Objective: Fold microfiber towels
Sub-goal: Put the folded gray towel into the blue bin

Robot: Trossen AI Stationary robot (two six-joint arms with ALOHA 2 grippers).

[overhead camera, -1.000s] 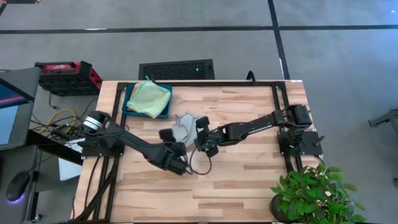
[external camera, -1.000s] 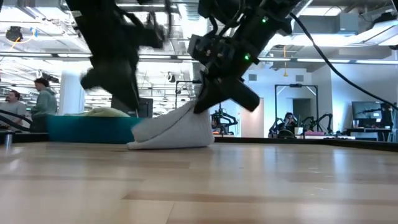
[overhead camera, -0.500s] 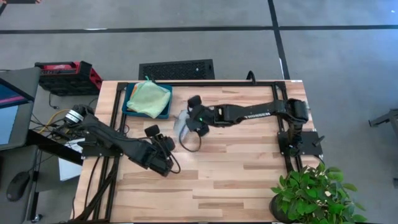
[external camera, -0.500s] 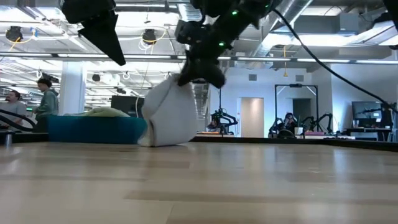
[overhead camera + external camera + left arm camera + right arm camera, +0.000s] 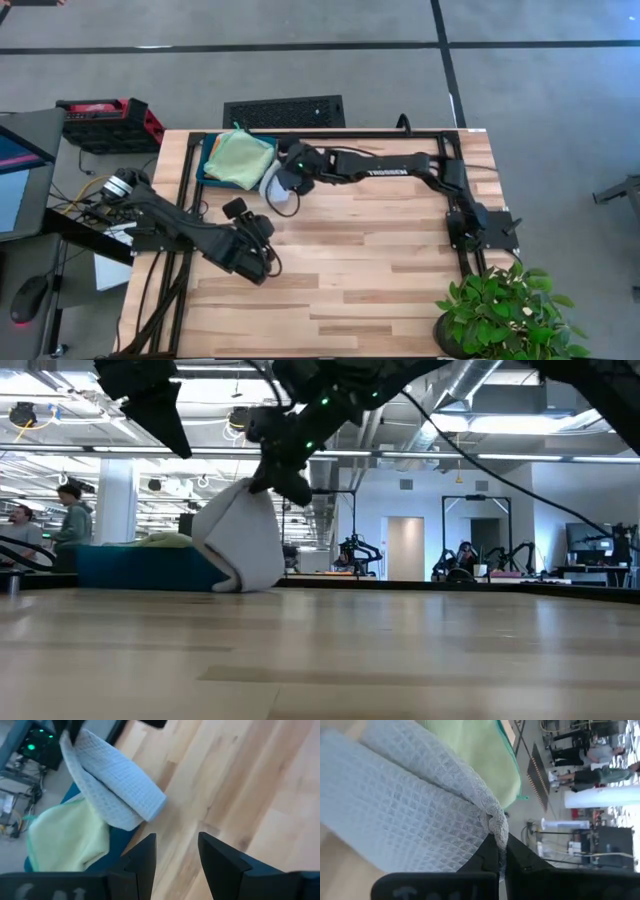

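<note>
A folded grey towel (image 5: 243,540) is being held pinched in the right gripper (image 5: 287,178) beside the tray (image 5: 208,176) — best lowered squarely onto the green towel (image 5: 240,155) — while the left gripper (image 5: 238,212) is being kept part open over the counter (image 5: 380,270).

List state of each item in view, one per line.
Grey towel: folded, pinched at its top, bottom edge on the table beside the tray.
Green towel: folded, lying in the tray.
Tray: holds the green towel.
Right gripper: shut on grey towel.
Left gripper: open, empty.
</note>
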